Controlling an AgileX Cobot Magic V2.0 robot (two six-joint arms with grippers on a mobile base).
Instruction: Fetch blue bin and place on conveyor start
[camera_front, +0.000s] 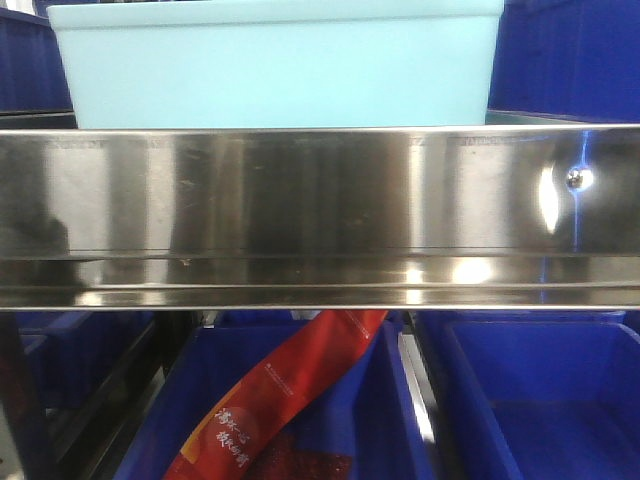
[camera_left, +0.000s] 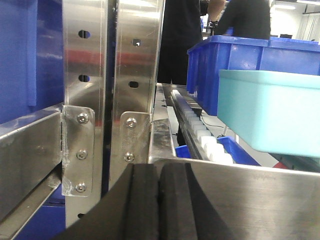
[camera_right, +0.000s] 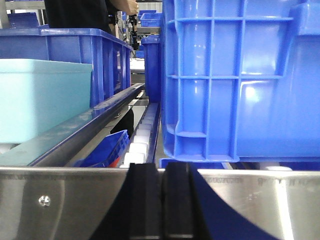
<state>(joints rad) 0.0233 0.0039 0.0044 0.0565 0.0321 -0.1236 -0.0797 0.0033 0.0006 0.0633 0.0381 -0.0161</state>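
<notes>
Stainless shelf rail (camera_front: 320, 215) spans the full front view, level and shiny. Below it are royal-blue crates (camera_front: 540, 400). The centre one holds a red packet (camera_front: 290, 400), lying diagonally.

In the right wrist view a big ribbed crate (camera_right: 240, 80) sits on the shelf, right of the white roller track (camera_right: 140, 140).

The blue bin (camera_front: 275, 65), a pale turquoise tub, is upright on the shelf just behind the rail, centre-left in the front view, with more royal-blue crates close behind it. It is right of the left gripper (camera_left: 159, 172) and left of the right gripper (camera_right: 161, 172), so between the two. Neither touches it.

Both grippers sit low at the rail's front side. Left black pads (camera_left: 145, 200) are pressed together with nothing between them. Right pads (camera_right: 175, 200) are the same, pressed together and empty.

Steel uprights (camera_left: 85, 75) with bolted brackets stand left of the left gripper.
</notes>
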